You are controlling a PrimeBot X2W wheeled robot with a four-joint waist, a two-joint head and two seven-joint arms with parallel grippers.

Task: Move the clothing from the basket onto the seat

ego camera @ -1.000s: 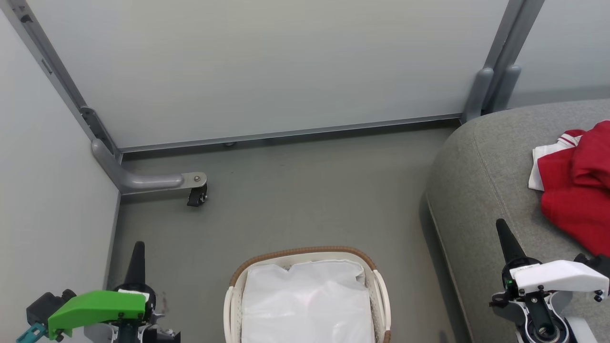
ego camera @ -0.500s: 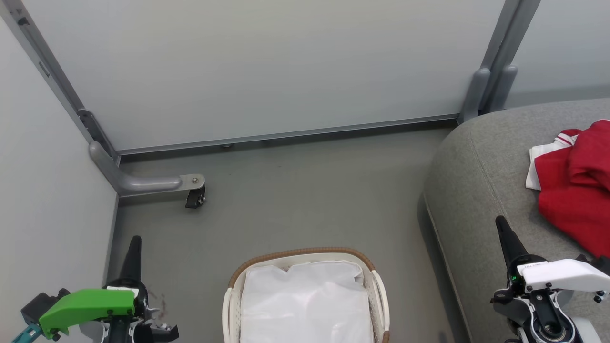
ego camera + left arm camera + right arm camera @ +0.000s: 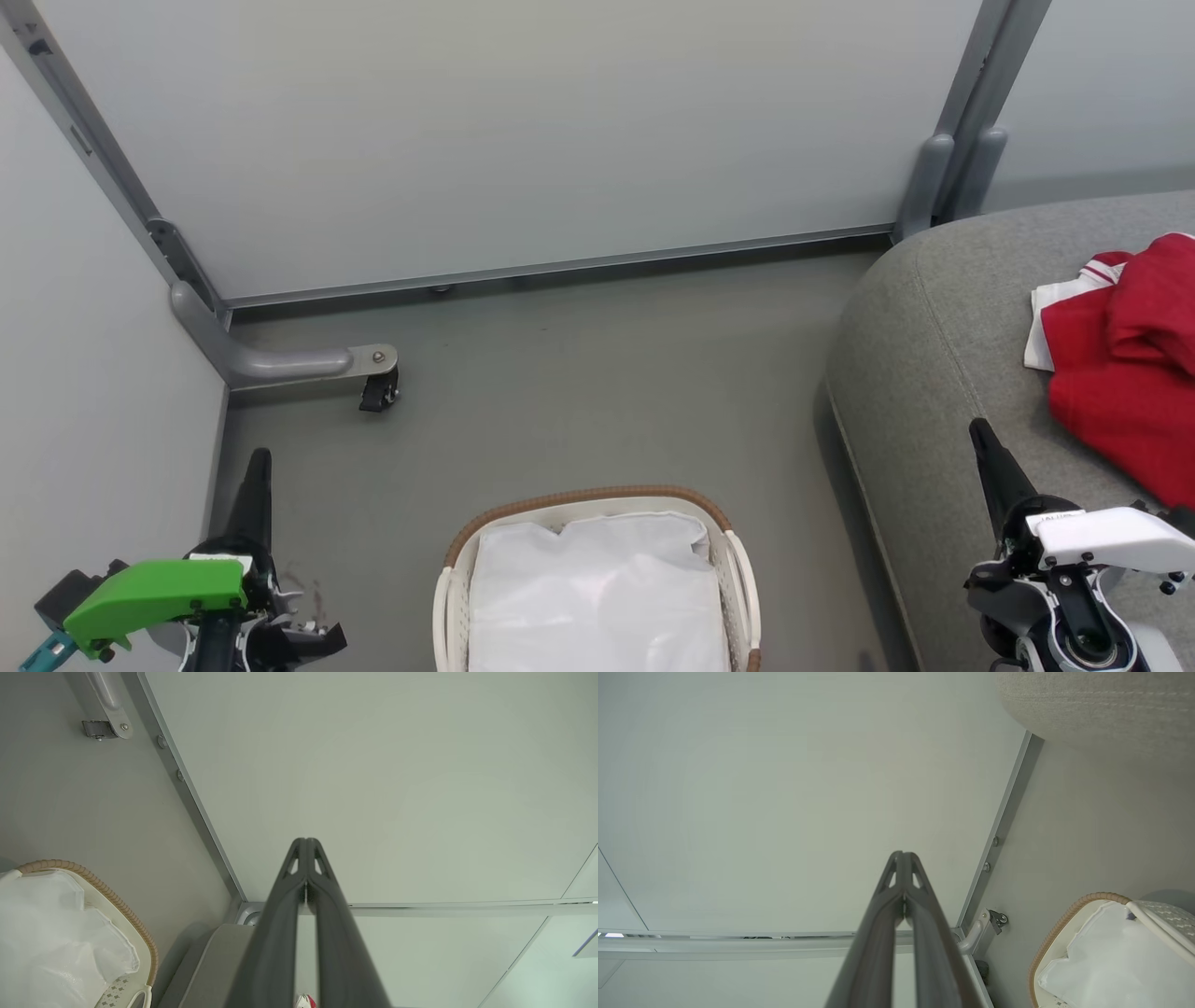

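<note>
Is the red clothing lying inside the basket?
No, the clothing lies on the grey seat, and the basket holds a white liner.

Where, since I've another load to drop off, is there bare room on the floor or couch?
The floor is bare from the caster across to the seat, and from the wall rail down to the basket. The seat's left strip, between its rounded edge and the clothing, is free too. Crowded: the seat's right part, under the clothing.
</note>
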